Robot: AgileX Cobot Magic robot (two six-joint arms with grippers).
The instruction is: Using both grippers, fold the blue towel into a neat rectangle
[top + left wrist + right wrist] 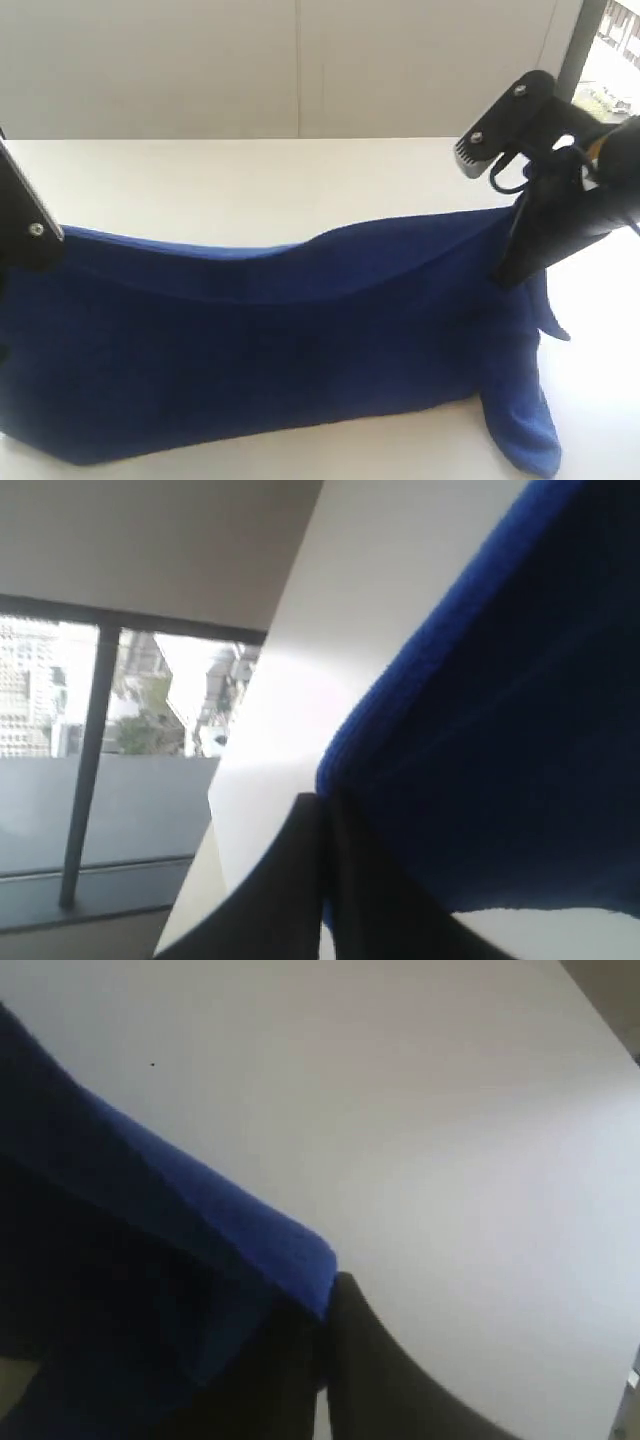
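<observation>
The blue towel (280,350) hangs stretched between my two grippers, its top edge sagging a little in the middle and its lower part resting on the white table (250,180). At the towel's upper left corner my left gripper (38,250) is shut on the cloth; the left wrist view shows its jaws (322,808) pressed together on the towel (500,730). My right gripper (507,272) is shut on the upper right corner, with a loose end of cloth drooping below it. In the right wrist view its jaws (325,1288) pinch the towel's edge (150,1210).
A pale wall (300,60) rises behind the table. A window with a dark frame (585,40) is at the far right. Bare table surface shows beyond the towel and to its right (600,340).
</observation>
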